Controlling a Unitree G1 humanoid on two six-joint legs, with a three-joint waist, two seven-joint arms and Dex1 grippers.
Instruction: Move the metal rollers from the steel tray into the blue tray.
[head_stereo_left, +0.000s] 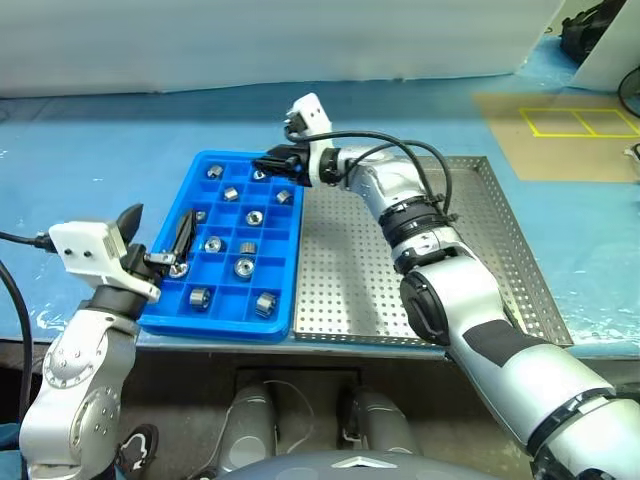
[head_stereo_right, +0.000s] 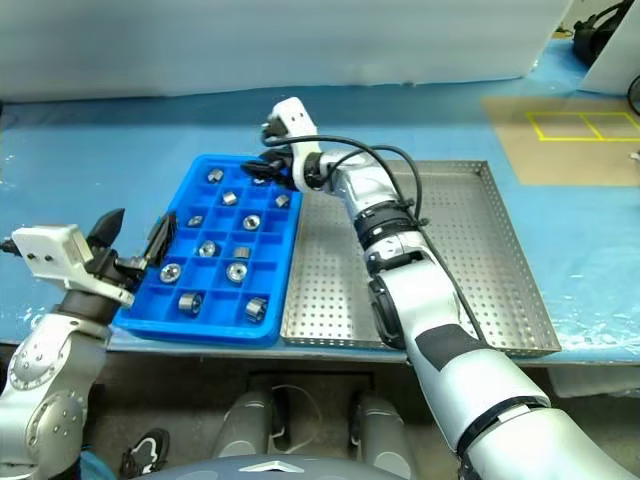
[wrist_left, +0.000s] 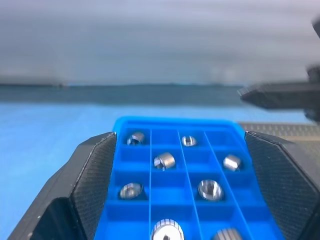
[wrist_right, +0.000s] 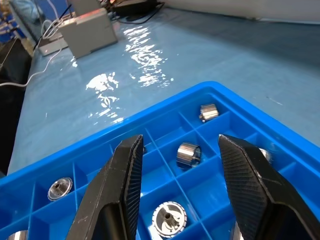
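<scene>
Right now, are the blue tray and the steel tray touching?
Touching. In the left eye view the blue tray sits edge to edge against the steel tray, with no table showing between them.

- I can read no text, label, brand or number anywhere, not on the bright blue plastic compartment tray (head_stereo_left: 232, 262) either.

steel tray (head_stereo_left: 470, 250) floor bare and open, right pincer (head_stereo_left: 272, 164) over blue tray (head_stereo_left: 290, 262) far edge, apparently nothing between its fingers
</scene>
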